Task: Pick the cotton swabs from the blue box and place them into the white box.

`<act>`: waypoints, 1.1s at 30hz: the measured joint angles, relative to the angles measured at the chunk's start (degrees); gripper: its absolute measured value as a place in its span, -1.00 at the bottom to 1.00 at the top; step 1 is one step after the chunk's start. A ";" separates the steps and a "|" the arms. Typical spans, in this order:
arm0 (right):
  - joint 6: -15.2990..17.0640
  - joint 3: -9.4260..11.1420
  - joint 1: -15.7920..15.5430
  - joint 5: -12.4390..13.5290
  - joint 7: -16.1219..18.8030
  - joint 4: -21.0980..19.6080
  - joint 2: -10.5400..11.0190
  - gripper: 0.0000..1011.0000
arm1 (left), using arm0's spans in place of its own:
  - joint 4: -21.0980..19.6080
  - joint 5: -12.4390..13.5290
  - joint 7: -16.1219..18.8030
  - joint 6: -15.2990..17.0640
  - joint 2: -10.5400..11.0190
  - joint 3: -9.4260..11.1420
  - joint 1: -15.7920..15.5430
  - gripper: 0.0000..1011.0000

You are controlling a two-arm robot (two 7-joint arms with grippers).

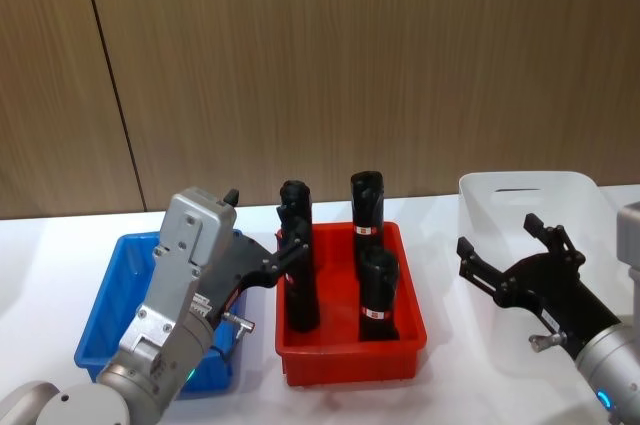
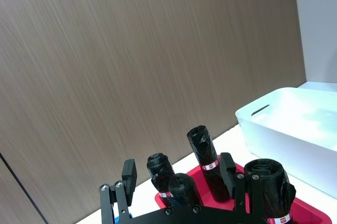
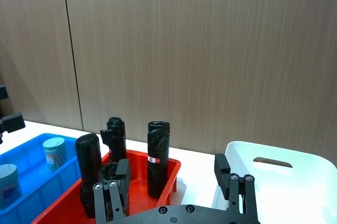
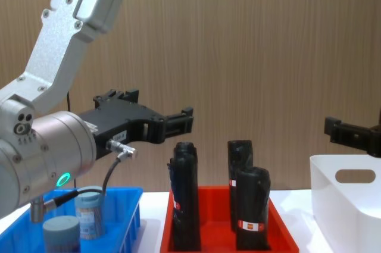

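Observation:
Two cotton swabs jars with grey-blue lids (image 4: 89, 212) (image 4: 61, 231) stand in the blue box (image 1: 110, 305) at the left; the right wrist view shows them too (image 3: 54, 153) (image 3: 6, 183). My left gripper (image 1: 265, 223) hangs open and empty, raised over the blue box's right edge and pointing toward the red bin. In the chest view the left gripper (image 4: 161, 116) is well above the jars. The white box (image 1: 560, 195) stands at the right. My right gripper (image 1: 498, 235) is open and empty, hovering at the white box's near left side.
Between the two boxes sits a red bin (image 1: 350, 355) holding several tall black wrapped packs (image 1: 377, 295). A wooden wall panel runs close behind the white table. Bare table lies in front of the bins.

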 joint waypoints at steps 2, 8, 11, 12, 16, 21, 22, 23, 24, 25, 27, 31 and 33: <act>0.00 0.00 0.00 0.00 0.00 0.00 0.00 0.98 | 0.00 0.00 0.00 0.00 0.00 0.00 0.00 0.99; 0.00 0.00 0.00 0.00 0.00 0.00 0.00 0.98 | 0.00 0.00 0.00 0.00 0.00 0.00 0.00 0.99; 0.00 0.00 0.00 0.00 0.00 0.00 0.00 0.98 | 0.00 0.00 0.00 0.00 0.00 0.00 0.00 0.99; 0.00 0.00 0.00 0.00 0.00 0.00 0.00 0.98 | 0.00 0.00 0.00 0.00 0.00 0.00 0.00 0.99; 0.00 0.00 0.00 0.00 0.00 0.00 0.00 0.98 | 0.00 0.00 0.00 0.00 0.00 0.00 0.00 0.99; 0.00 0.00 0.00 0.00 0.00 0.00 0.00 0.98 | 0.00 0.00 0.00 0.00 0.00 0.00 0.00 0.99; 0.00 0.00 0.00 0.00 0.00 0.00 0.00 0.98 | 0.00 0.00 0.00 0.00 0.00 0.00 0.00 0.99; 0.00 0.00 0.00 0.00 0.00 0.00 0.00 0.98 | 0.00 0.00 -0.02 0.00 0.00 0.00 0.00 0.99; 0.00 0.00 0.00 0.00 0.00 0.00 0.00 0.98 | 0.01 -0.01 -0.03 0.00 0.00 0.00 0.00 0.99; 0.00 0.00 0.00 0.00 0.00 0.00 0.00 0.98 | 0.08 -0.03 -0.04 0.00 0.00 -0.05 0.00 0.99; 0.00 0.00 0.00 0.00 0.00 0.00 0.00 0.98 | 0.19 -0.11 -0.05 0.05 0.05 -0.14 -0.02 0.99; 0.00 0.00 0.00 0.00 0.00 0.00 0.00 0.98 | 0.50 -0.57 0.00 0.61 0.32 -0.57 -0.03 0.99; 0.00 0.00 0.00 0.00 0.00 0.00 0.00 0.98 | 0.63 -0.81 0.17 1.03 0.47 -0.79 -0.03 0.99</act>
